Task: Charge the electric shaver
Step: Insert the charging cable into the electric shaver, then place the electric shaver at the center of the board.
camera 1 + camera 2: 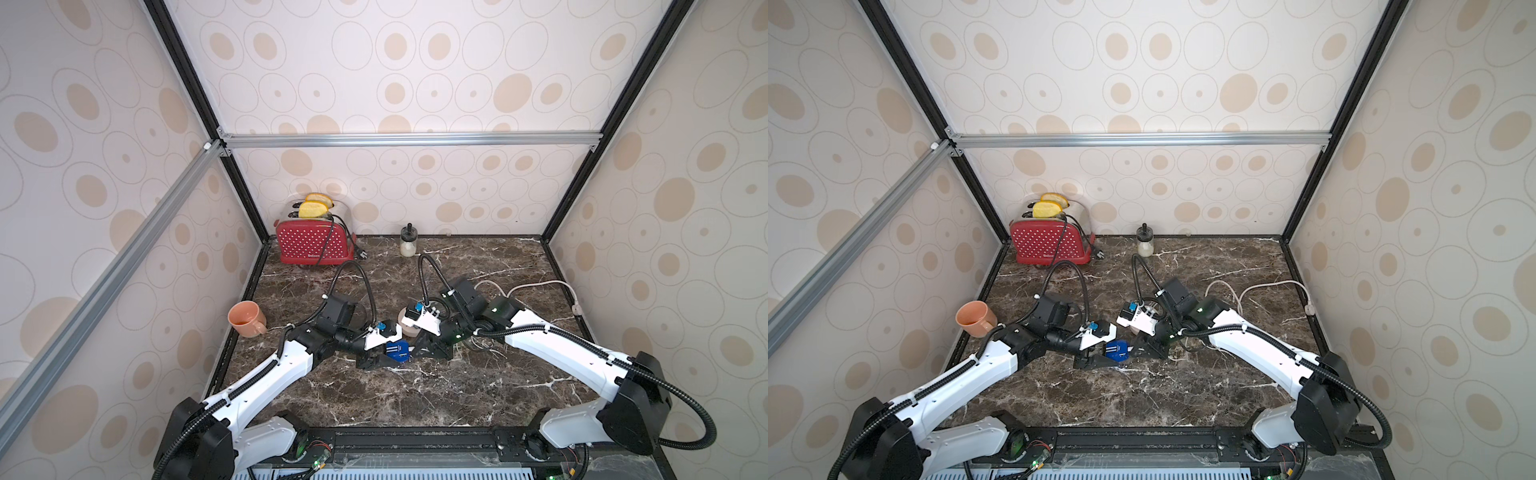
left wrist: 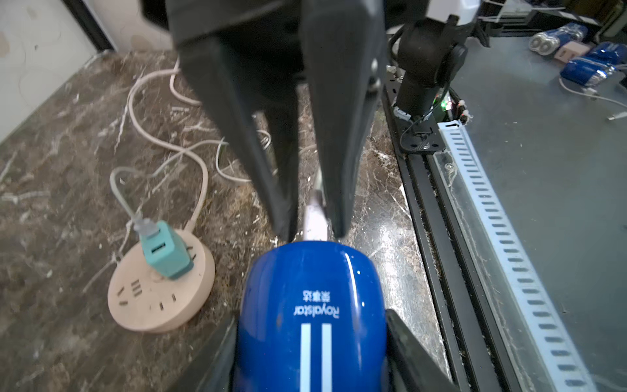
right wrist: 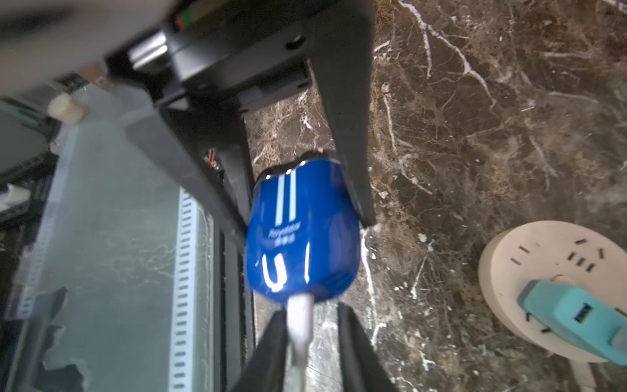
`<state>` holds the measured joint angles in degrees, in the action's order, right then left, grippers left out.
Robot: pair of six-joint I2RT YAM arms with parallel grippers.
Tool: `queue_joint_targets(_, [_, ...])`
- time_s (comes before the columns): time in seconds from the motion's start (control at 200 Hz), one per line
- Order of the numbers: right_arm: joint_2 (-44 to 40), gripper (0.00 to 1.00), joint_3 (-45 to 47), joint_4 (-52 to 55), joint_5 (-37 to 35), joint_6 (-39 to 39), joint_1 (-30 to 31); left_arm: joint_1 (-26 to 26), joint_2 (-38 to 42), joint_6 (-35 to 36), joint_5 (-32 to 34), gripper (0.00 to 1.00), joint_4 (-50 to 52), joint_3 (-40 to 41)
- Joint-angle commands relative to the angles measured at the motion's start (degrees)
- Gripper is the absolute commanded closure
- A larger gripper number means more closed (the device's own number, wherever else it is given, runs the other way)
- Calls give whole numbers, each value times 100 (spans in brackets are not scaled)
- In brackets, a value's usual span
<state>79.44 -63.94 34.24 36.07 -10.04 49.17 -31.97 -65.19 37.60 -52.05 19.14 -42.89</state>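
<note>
Left wrist view first: "Royalstar" in white on the glossy blue electric shaver [image 2: 312, 298], upside down from here, plus a few Chinese characters and two white stripes. Held tight at both sides by the left gripper [image 2: 312, 319]; lifted or resting, can't tell. Facing it, the right gripper [image 2: 312, 233] with fingers parted, loosely straddling a whitish cable plug [image 2: 314, 217] pushed into the shaver's end, not squeezing. Just beside on the table [image 2: 68, 142]: one round pink power strip [image 2: 159, 302], one teal adapter [image 2: 166, 253] plugged into it, one USB slot free, another port taken by a thin pale cable [image 2: 113, 183]. No readable text on either. Past the slotted rail [image 2: 502, 237], off the table, looks like two more blue shavers [image 2: 592, 64], pretty blurry.

From a top view, working outward: both grippers and the shaver roughly dead centre. One peach mug [image 1: 246, 318] at 9 o'clock, one loose white plug [image 1: 576, 308] at 3. Further back, one red polka-dot toaster [image 1: 311, 245] at 11 with two yellow slices [image 1: 314, 209] poking up, lettering on its front too small to read, and one small glass jar [image 1: 408, 245] at 12. Dark brown marble top with white veins, cream wallpaper [image 1: 415, 187] with beige ovals on three sides, black and aluminium framing [image 1: 407, 139].
</note>
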Motion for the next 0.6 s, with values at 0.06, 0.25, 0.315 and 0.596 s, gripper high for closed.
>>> queue_joint_targets(0.06, [-454, 41, 207, 21, -216, -70, 18, -107, -38, 433, -200, 100, 3, -187])
queue_joint_targets(0.25, [-1078, 7, 491, 277, -511, 52, -163, -95, -380, 559, 164, 100, 420, -250])
queue_joint_targets(0.315, [-1301, 1, 573, 332, -618, 155, -287, -92, -507, 507, 324, 100, 449, -272])
queue_joint_targets(0.596, [-1875, 0, 1120, -344, -1821, 1117, -967, -147, -1253, -339, 1333, 100, -695, 256])
